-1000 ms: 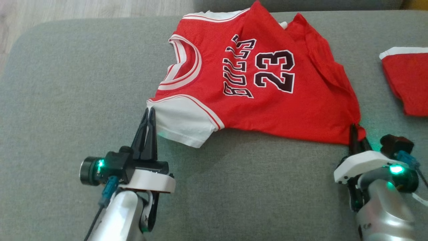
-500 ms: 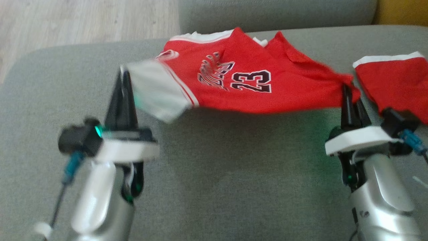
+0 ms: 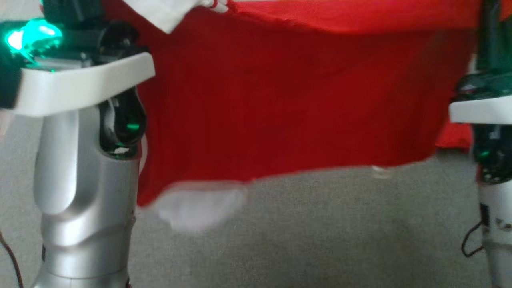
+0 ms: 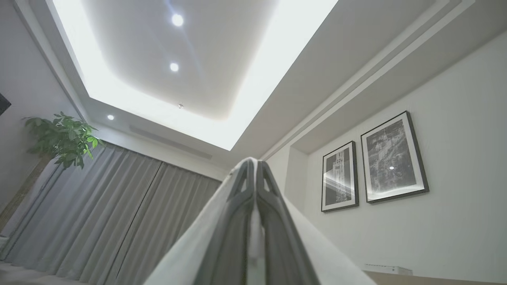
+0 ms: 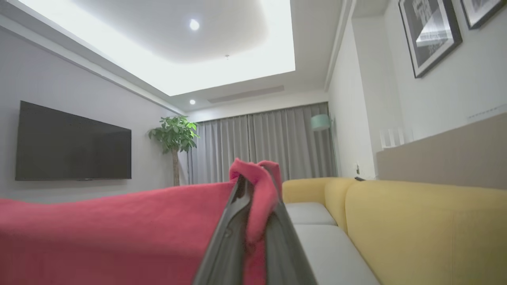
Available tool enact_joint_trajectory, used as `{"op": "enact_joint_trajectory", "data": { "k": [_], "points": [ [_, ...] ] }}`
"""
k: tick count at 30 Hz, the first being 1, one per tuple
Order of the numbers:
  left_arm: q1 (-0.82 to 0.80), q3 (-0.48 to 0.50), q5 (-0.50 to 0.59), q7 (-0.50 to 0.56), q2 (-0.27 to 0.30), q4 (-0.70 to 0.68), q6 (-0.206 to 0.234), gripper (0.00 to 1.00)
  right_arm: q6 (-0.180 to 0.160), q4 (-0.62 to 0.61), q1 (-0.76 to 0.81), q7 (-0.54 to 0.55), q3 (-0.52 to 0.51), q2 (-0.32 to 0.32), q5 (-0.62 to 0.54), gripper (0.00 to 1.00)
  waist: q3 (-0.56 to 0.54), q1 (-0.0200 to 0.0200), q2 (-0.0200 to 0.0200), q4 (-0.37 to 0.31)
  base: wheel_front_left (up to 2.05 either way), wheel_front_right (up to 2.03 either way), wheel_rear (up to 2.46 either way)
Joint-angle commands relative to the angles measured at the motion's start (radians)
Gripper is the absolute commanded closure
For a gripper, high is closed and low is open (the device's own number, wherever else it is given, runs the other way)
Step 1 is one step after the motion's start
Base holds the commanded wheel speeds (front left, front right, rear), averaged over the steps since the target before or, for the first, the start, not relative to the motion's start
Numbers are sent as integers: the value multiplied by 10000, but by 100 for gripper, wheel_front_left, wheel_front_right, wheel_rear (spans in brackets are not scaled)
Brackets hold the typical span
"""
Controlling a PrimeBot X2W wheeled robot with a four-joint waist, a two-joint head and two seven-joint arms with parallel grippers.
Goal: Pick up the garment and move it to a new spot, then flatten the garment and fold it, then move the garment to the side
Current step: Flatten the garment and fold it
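Though flat on the grey sofa [image 3: 320,240] a second ago, hoisted the garment [image 3: 280,100] clear; strung it as a red sheet between both arms, above the sofa, lower edge blurred. Clamped left gripper [image 4: 253,174] tight on white sleeve cloth, right gripper [image 5: 255,182] tight on a red corner. Judged pick-up done, carry to new spot next. Turned chest print away from head view; read no writing anywhere.

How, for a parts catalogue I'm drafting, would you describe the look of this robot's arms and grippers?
The left forearm and right forearm are smooth silver shells capped by white wrist plates, with green lights glowing. A black cable loops beside the right one. The left gripper and right gripper have two long, dark grey, tapering fingers each.
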Motion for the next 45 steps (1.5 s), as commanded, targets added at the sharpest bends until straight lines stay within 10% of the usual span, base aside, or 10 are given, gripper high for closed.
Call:
{"op": "enact_joint_trajectory", "data": {
  "k": [1, 13, 27, 45],
  "points": [
    [-563, 325, -186, 343, 165, -601, 164, 100, -7, -948, -225, 355, -45, -98, 135, 100, 34, 1, -1, -38, 0, 0, 0],
    [-2224, 747, -436, 2186, 932, 25, 663, 100, -7, -2147, -1119, 2375, -690, -85, 30, 100, 2119, 1, -1, -183, 0, 0, 0],
    [-8571, 756, 1348, -154, 1771, 6090, 626, 100, -7, 5344, -9007, -353, 1353, -1096, -1678, 100, 4987, 1, -1, -109, 0, 0, 0],
    [-4199, -146, 3401, -209, 1853, 5977, -586, 100, -7, 9418, -6803, -749, 4564, -1836, -691, 100, 4605, 1, -1, 704, 0, 0, 0]
  ]
}}
